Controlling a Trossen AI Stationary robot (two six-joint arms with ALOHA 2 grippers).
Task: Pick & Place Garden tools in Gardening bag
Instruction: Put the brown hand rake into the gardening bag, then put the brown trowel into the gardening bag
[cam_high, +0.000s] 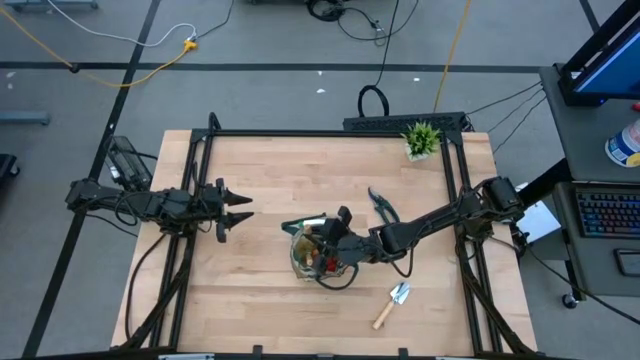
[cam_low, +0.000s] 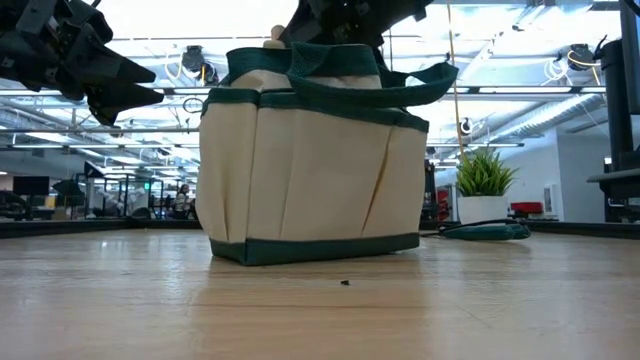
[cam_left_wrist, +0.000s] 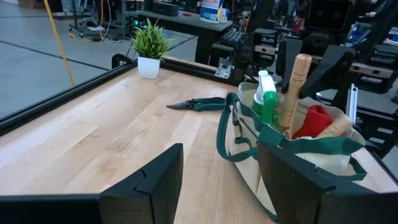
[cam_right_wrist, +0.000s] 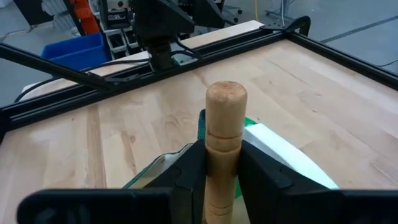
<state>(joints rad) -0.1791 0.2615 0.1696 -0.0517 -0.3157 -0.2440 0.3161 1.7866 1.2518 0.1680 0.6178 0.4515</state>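
The beige gardening bag (cam_high: 312, 252) with green trim stands mid-table. It also shows in the low view (cam_low: 315, 170). In it are a green-white bottle (cam_left_wrist: 266, 99), a red glove (cam_left_wrist: 314, 121) and an upright wooden-handled tool (cam_left_wrist: 295, 93); the tool's head is hidden in the bag. My right gripper (cam_right_wrist: 224, 180) is over the bag, shut on that handle. My left gripper (cam_high: 238, 210) is open and empty, left of the bag. Dark pruning shears (cam_high: 383, 207) lie flat on the table right of the bag. A wooden-handled trowel (cam_high: 393, 303) lies flat near the front edge. My right gripper pinches the wooden handle (cam_right_wrist: 225, 158) between its two fingers (cam_right_wrist: 193, 174), below the handle's rounded free end (cam_right_wrist: 226, 93). The fingers come from the table's right side and lie across the handle. The tool stands upright, with its lower part down inside the bag.
A small potted plant (cam_high: 421, 140) stands at the far right corner of the table. A black frame (cam_high: 330, 130) runs along the table's edges. Bare wood lies between my left gripper and the bag, and along the far side.
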